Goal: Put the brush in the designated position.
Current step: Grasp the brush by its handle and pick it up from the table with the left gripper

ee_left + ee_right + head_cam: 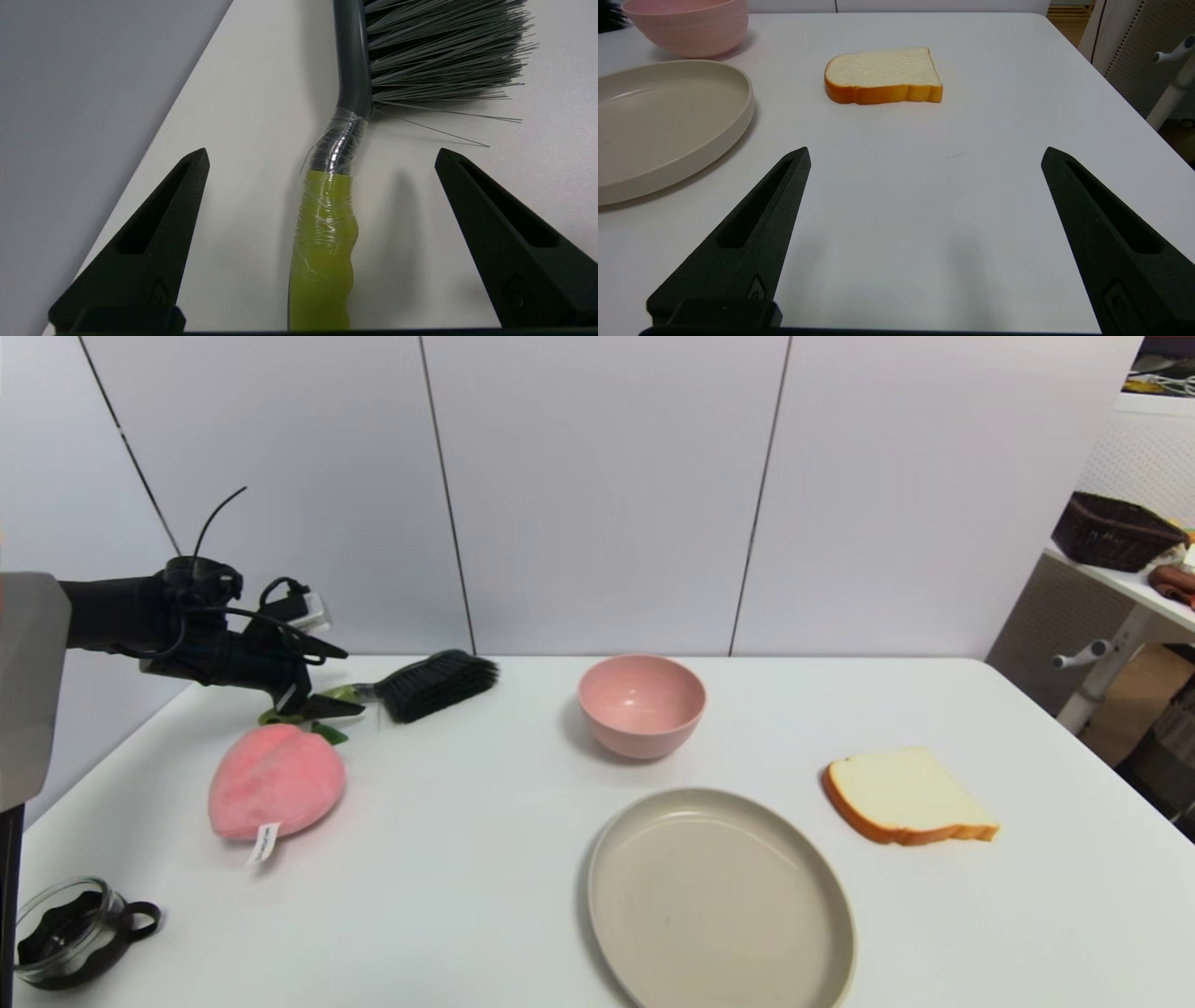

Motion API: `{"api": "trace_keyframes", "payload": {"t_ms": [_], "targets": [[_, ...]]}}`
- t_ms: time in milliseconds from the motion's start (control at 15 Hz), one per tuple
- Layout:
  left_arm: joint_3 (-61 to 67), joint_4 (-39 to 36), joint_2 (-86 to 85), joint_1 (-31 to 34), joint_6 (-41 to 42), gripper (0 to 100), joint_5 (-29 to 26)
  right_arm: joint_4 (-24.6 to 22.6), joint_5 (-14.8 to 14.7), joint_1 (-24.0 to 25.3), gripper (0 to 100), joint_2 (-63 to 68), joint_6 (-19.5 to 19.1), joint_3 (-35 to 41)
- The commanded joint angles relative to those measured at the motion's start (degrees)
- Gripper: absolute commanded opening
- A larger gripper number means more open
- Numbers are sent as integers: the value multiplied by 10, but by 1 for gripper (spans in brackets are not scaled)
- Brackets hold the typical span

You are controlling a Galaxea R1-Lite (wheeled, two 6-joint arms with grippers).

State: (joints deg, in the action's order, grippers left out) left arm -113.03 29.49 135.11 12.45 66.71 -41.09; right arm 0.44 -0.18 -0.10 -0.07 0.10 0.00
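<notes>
left gripper [322,158] spread wide astride green-handled, black-bristled brush [327,242] | handle mostly hidden in head view, clear from wrist | right gripper [924,156] wide, empty, unseen from head

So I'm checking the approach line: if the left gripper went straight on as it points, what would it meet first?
Probably the brush: the open left gripper straddles its green handle, with the black bristles farther along the same line.
</notes>
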Motion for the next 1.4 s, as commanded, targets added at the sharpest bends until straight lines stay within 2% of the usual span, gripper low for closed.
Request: {"api": "trace_keyframes", "payload": {"t_ms": [67, 800, 1267, 1333, 1400], "targets": [[0, 1, 7, 1, 1, 100, -2, 0, 0, 0, 100, 1, 0, 1], [0, 7, 17, 2, -97, 100, -18, 0, 0, 0, 100, 1, 0, 1], [0, 8, 28, 4, -104, 100, -15, 0, 0, 0, 100, 1, 0, 1], [0, 10, 31, 4, -104, 0, -14, 0, 0, 0, 100, 1, 0, 1], [0, 14, 34, 4, -104, 0, -14, 0, 0, -1, 100, 1, 0, 1]]}}
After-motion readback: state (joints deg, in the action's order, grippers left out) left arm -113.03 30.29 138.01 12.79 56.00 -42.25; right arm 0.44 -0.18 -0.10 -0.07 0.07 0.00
